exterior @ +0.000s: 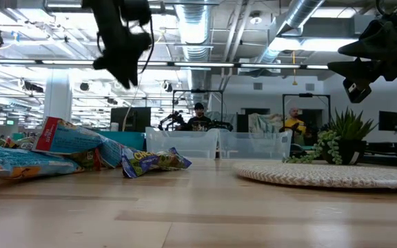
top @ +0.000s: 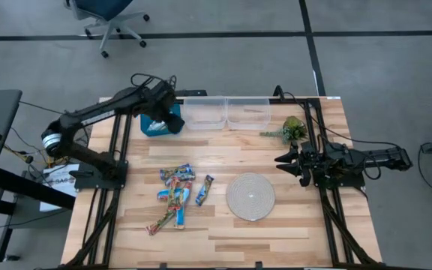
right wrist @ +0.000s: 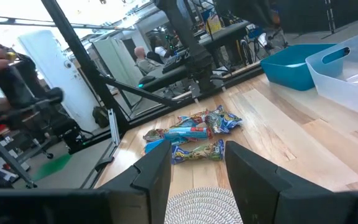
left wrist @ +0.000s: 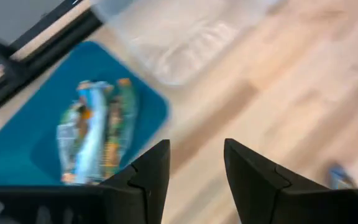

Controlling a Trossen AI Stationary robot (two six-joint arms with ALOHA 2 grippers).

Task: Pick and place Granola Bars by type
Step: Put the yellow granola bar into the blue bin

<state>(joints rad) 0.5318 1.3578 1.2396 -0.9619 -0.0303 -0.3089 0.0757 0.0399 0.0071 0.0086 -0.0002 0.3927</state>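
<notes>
Several granola bars (top: 175, 192) lie in a loose pile on the table's left-middle, blue-and-white and multicoloured ones mixed. The same pile (right wrist: 194, 134) shows in the right wrist view. One blue bar (top: 204, 190) lies apart, just right of the pile. A few more bars (left wrist: 95, 140) lie inside a blue bin (top: 154, 124) at the far left. My left gripper (top: 174, 120) (left wrist: 196, 168) hangs open and empty above that bin's right edge. My right gripper (top: 285, 160) (right wrist: 197, 168) waits open at the table's right side, pointing left toward the pile.
Two clear plastic bins (top: 203, 112) (top: 248, 112) stand side by side at the far edge, right of the blue bin. A round woven mat (top: 250, 196) lies right of the pile. A green plant sprig (top: 291, 129) sits near the right arm. People show in the room behind (exterior: 198, 117).
</notes>
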